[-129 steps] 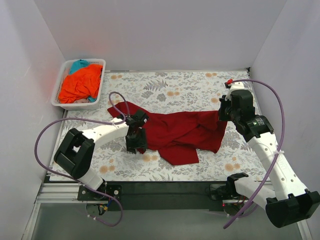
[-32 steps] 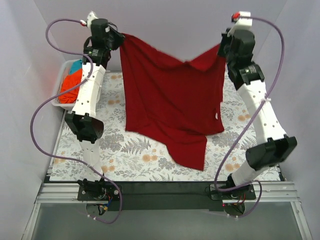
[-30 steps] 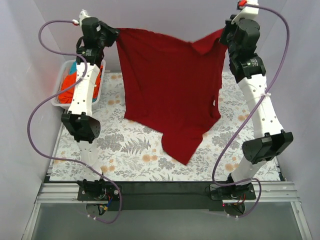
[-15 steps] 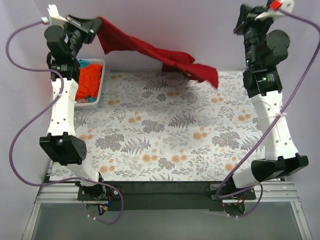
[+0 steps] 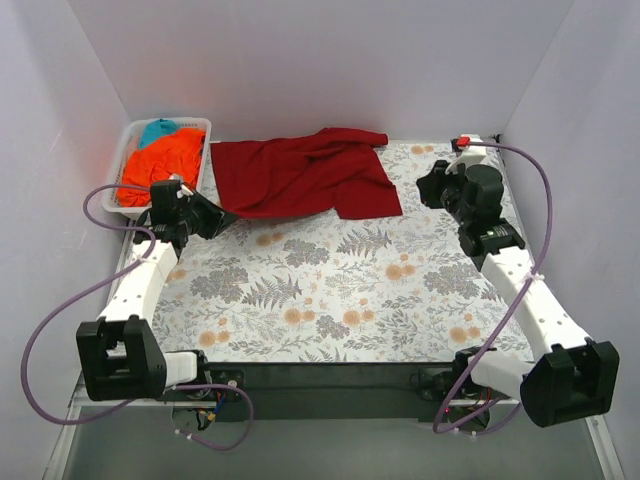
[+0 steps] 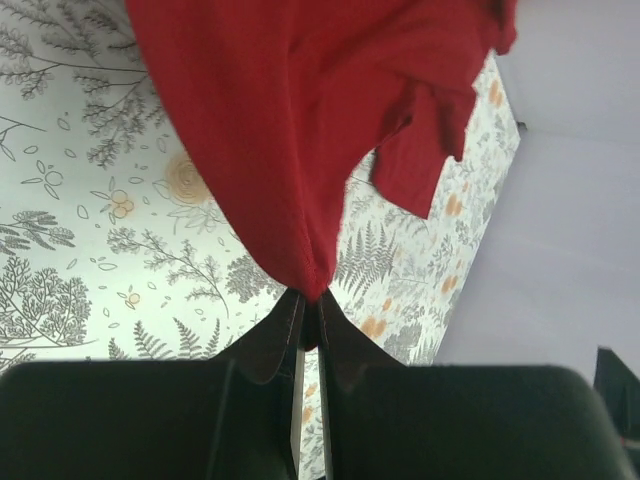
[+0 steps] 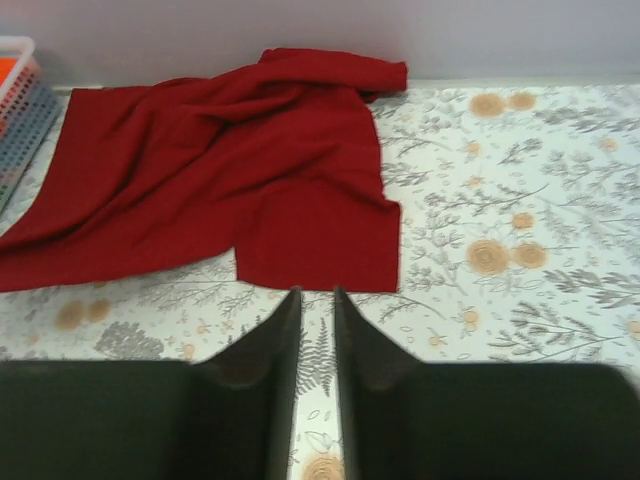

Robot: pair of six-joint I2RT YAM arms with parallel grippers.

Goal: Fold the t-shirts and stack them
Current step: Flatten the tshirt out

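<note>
The dark red t-shirt (image 5: 295, 175) lies crumpled on the tablecloth at the back of the table. My left gripper (image 5: 207, 215) is low beside the basket and shut on the shirt's near left corner; the left wrist view shows the cloth (image 6: 290, 120) pinched between the jaws of that gripper (image 6: 310, 298). My right gripper (image 5: 428, 185) is just right of the shirt, empty, its jaws a little apart. In the right wrist view this gripper (image 7: 317, 292) is just short of the shirt's near edge (image 7: 230, 160). The orange t-shirt (image 5: 160, 165) and teal t-shirt (image 5: 158, 130) lie in the basket.
The white slotted basket (image 5: 130, 140) stands at the back left corner, against the left wall; its edge shows in the right wrist view (image 7: 20, 95). The floral tablecloth (image 5: 340, 290) covers the table. White walls close in the back and both sides.
Both arms have come down from high up. The right gripper has let go of the red shirt, which dropped from hanging spread in the air to lying at the back of the table.
</note>
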